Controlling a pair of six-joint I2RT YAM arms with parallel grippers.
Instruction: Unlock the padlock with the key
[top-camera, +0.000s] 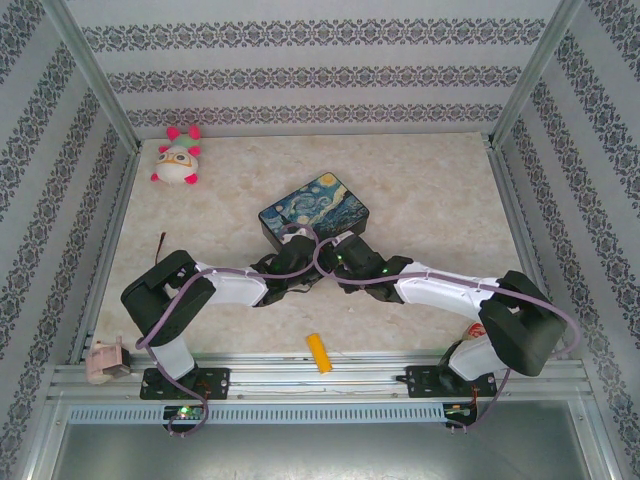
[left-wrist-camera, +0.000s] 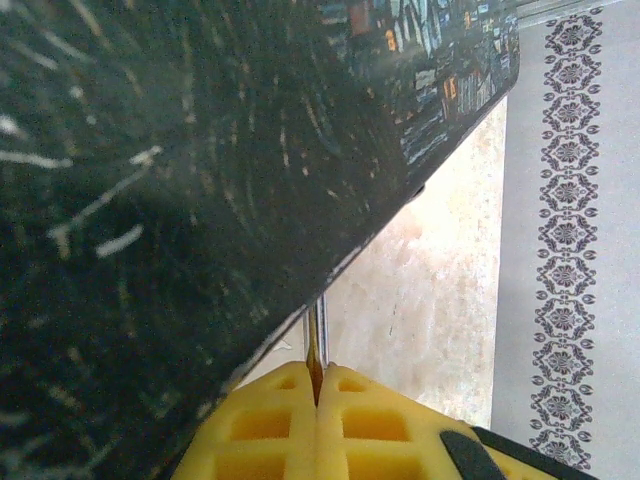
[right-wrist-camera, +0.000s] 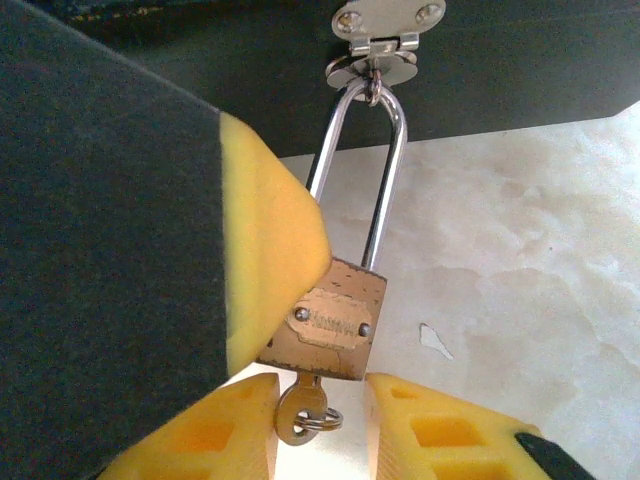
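The brass padlock (right-wrist-camera: 330, 320) hangs by its long silver shackle (right-wrist-camera: 385, 190) from the silver clasp (right-wrist-camera: 378, 40) on the painted box (top-camera: 315, 210). The small brass-coloured key (right-wrist-camera: 300, 410), with a ring on its head, sits in the keyhole at the padlock's bottom. My right gripper (right-wrist-camera: 320, 420) is open, a yellow finger on each side of the key head; the left finger touches it and the right one stands apart. My left gripper (left-wrist-camera: 318, 385) is shut on the padlock (left-wrist-camera: 315, 345), seen edge-on, under the dark box (left-wrist-camera: 200, 150). One of its fingers (right-wrist-camera: 265, 250) presses against the padlock's left side.
A yellow-orange block (top-camera: 319, 352) lies near the table's front edge between the arm bases. A white and pink plush toy (top-camera: 178, 160) sits at the back left. A small pinkish object (top-camera: 105, 362) rests on the front rail at left. Patterned walls enclose the table.
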